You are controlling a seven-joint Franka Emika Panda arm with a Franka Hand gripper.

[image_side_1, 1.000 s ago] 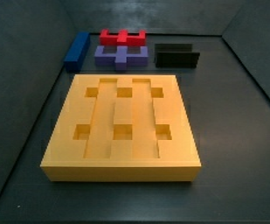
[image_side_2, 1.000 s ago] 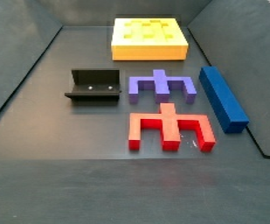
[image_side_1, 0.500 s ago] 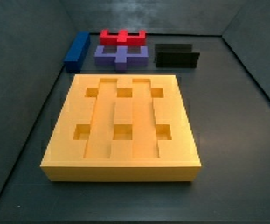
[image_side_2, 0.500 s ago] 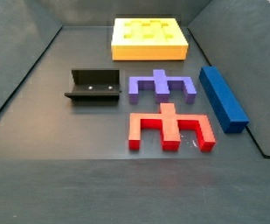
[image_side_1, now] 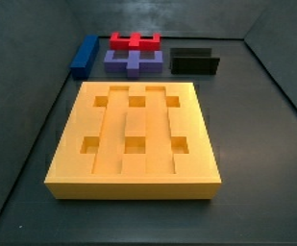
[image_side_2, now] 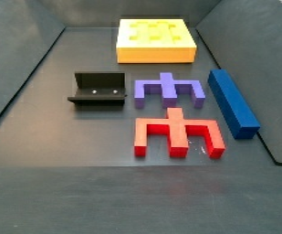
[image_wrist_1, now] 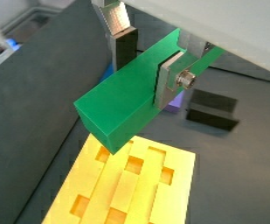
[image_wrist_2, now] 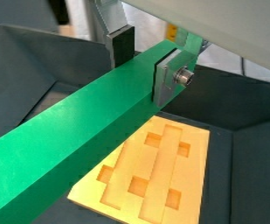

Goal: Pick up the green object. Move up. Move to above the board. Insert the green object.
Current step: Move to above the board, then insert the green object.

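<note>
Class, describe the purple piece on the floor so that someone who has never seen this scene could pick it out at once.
Start at the big yellow-orange board, then move along the dark floor to the cluster of smaller pieces. The purple piece lies between the black fixture and the long blue bar, with the red piece beside it on the side away from the board. It is the only purple one, and pronged, not a plain bar.

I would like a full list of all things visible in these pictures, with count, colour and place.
board: 1, yellow-orange, on the floor, six square holes
blue bar: 1, blue, on the floor beside the purple and red pieces
purple piece: 1, purple, between fixture and blue bar
red piece: 1, red, next to the purple piece
fixture: 1, dark, on the floor
green object: 1, green, held above the board
gripper: 1, silver fingers, shut on the green object, seen only in both wrist views
</note>
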